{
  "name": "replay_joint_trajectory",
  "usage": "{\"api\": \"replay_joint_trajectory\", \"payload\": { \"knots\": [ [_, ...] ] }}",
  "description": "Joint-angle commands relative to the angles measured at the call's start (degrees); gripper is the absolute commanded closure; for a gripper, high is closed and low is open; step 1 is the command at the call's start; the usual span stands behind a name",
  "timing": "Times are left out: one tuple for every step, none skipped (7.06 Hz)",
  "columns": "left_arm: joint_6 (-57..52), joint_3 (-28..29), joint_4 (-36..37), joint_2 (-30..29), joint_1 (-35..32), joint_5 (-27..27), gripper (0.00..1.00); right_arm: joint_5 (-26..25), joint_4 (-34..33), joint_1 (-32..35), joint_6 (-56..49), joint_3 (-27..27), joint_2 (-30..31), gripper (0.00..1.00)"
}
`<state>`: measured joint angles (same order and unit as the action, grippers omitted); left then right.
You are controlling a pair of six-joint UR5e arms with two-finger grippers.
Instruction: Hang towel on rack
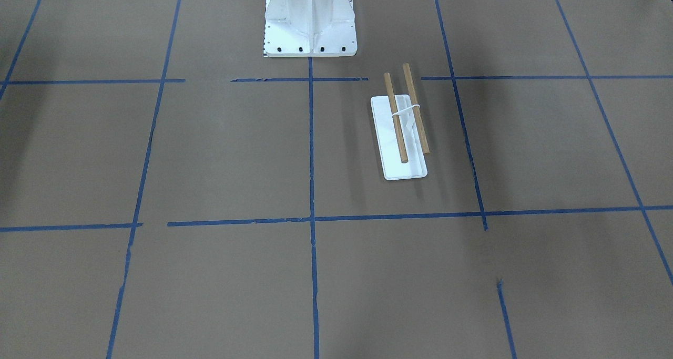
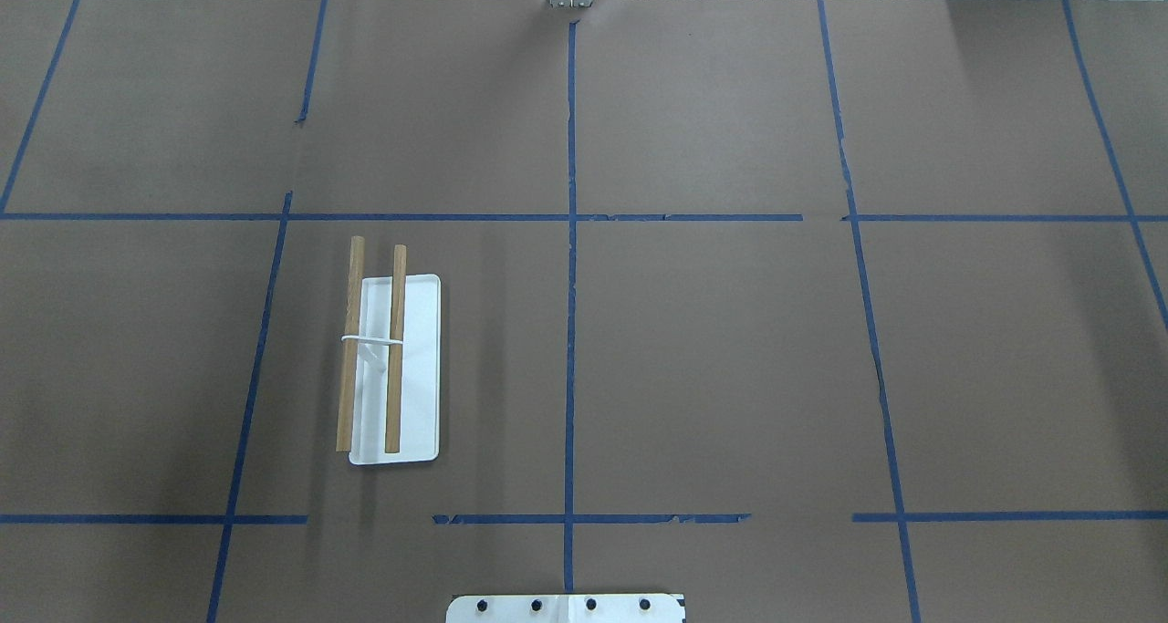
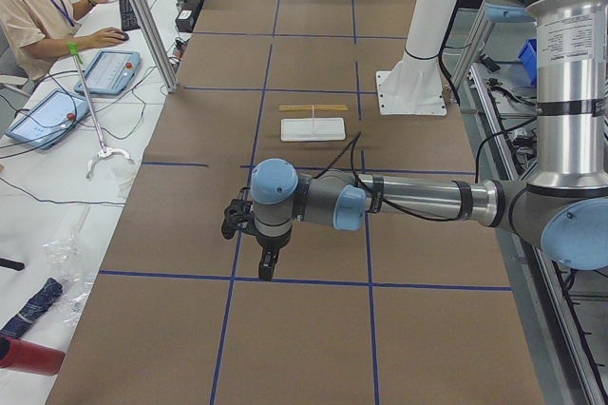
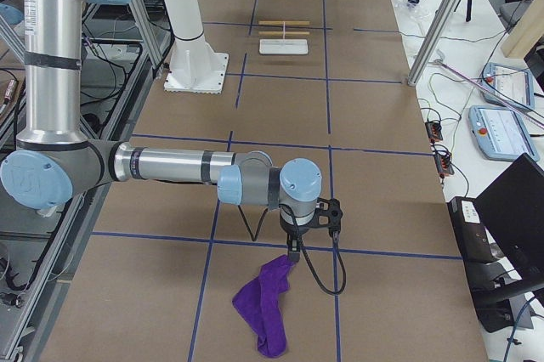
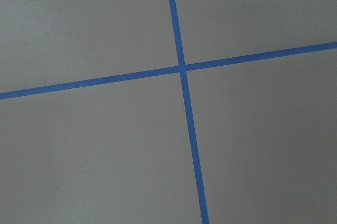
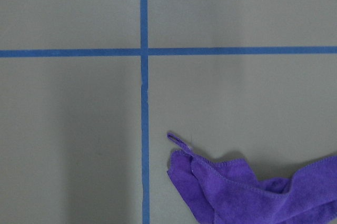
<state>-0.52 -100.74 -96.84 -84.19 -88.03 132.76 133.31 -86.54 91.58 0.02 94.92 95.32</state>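
Note:
The rack (image 2: 415,368) has a flat white base and two parallel brown rods (image 2: 394,349) joined by a white bracket. It stands left of the centre line in the overhead view, and it also shows in the front-facing view (image 1: 405,167) and far off in both side views (image 3: 313,127) (image 4: 283,46). Nothing hangs on it. The purple towel (image 4: 268,307) lies crumpled on the brown table at the robot's right end; it also shows in the right wrist view (image 6: 247,192). My right gripper (image 4: 293,251) is well above the table, near the towel's top end. My left gripper (image 3: 268,270) hovers over bare table at the other end. I cannot tell whether either gripper is open.
The big white bolted pedestal (image 1: 310,28) stands at the robot's side of the table, near the rack. Blue tape lines (image 5: 181,69) grid the brown paper. An operator (image 3: 38,6) sits beside the table with tablets, and metal posts (image 4: 442,14) stand along that side.

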Motion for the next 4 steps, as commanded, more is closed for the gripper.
{"api": "replay_joint_trajectory", "payload": {
  "knots": [
    [0.26,-2.09,-5.68,-2.54,0.14,0.22,0.0,0.46,11.88,-0.96,0.76,-0.18,0.22,0.0],
    [0.44,-0.52,-17.48,-4.65,0.14,-0.22,0.0,2.38,19.05,-4.62,1.03,-0.26,-0.31,0.0],
    [0.35,0.97,-26.12,-4.58,0.4,-0.13,0.0,2.57,24.35,-5.01,6.78,-0.7,0.21,0.0],
    [3.39,3.68,-32.74,-6.23,0.58,0.21,0.0,2.49,27.62,-8.49,13.54,0.51,-1.18,0.0]
  ]
}}
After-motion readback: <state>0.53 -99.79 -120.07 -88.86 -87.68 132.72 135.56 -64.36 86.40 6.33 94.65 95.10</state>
